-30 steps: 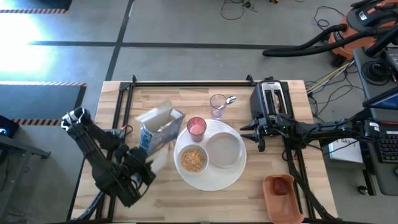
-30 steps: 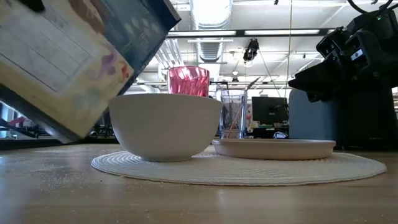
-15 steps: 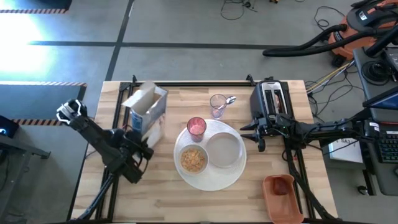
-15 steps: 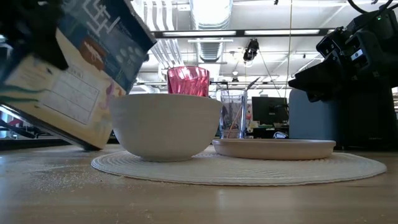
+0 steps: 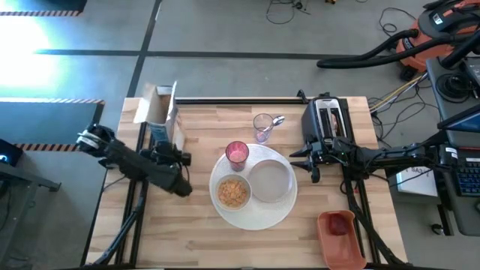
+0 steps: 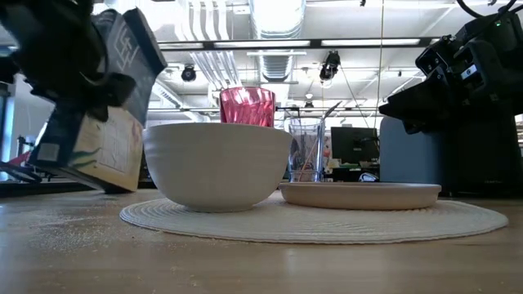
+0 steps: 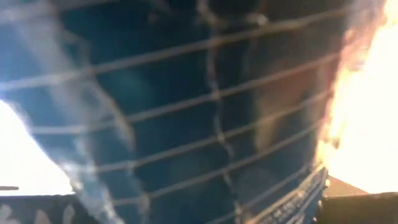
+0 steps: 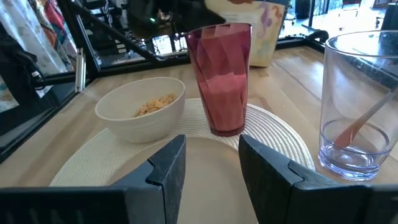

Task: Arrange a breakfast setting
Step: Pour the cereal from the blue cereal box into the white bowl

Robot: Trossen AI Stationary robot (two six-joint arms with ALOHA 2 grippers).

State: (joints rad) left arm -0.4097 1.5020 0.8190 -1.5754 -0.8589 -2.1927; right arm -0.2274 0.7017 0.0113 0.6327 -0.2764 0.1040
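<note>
Most of the setting is laid: on the placemat [image 5: 259,217] stand the bowl [image 5: 233,193] with cereal, the empty plate [image 5: 271,181] and the pink cup [image 5: 237,153]; toast looks still to come. The left gripper [image 5: 166,154] pinches the cereal box [image 5: 160,120], well away from the bowl. The right gripper [image 8: 211,165], spread and empty, hovers at the plate's edge.

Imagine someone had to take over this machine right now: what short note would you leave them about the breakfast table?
Left gripper: shut on the cereal box, held near the table's far left corner.
Right gripper: fingers apart, empty, waiting by the toaster at the plate's edge.
On the placemat: bowl with cereal in it, empty plate, pink cup.
Off the mat: spoon standing in a clear glass; red fruit in an orange tray at the near right.
Done: cereal poured. Left: set the box down, place spoon, fruit and probably toast.
</note>
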